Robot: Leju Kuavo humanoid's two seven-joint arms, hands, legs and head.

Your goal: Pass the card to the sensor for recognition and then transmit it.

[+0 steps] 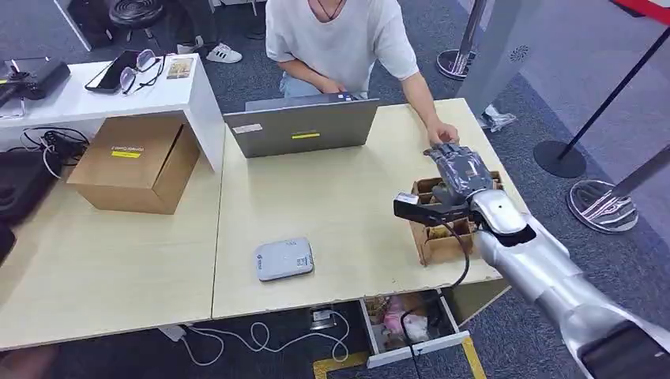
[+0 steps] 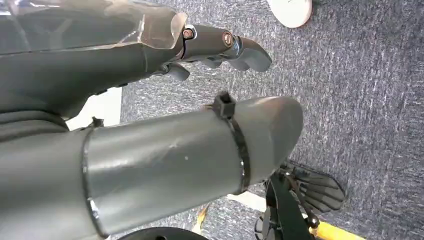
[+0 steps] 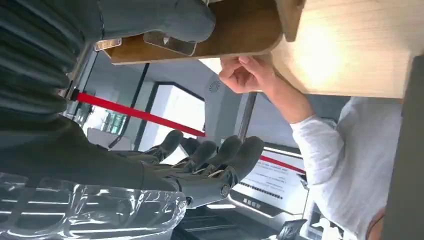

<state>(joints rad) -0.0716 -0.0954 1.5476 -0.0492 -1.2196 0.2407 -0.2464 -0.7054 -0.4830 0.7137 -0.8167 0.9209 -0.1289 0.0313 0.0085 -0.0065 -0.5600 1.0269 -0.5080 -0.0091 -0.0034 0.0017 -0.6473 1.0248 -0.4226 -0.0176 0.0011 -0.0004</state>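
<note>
Head view: right robot hand (image 1: pixel 460 167) above cardboard box (image 1: pixel 439 241), fingers apart, nothing held.

i am looking down at a pale wooden surface (image 1: pixel 332 197) that is sitting on dark blue-grey carpet (image 1: pixel 442 24). a second wooden surface (image 1: pixel 95 268) is butting against its left side, and a white shelf unit (image 1: pixel 118 99) is standing on that one. a small drawer (image 1: pixel 411 328) is hanging open under the near edge. white cables (image 1: pixel 261 339) are trailing on the floor. round stanchion bases (image 1: pixel 600 207) are standing on the carpet to my right.
</note>
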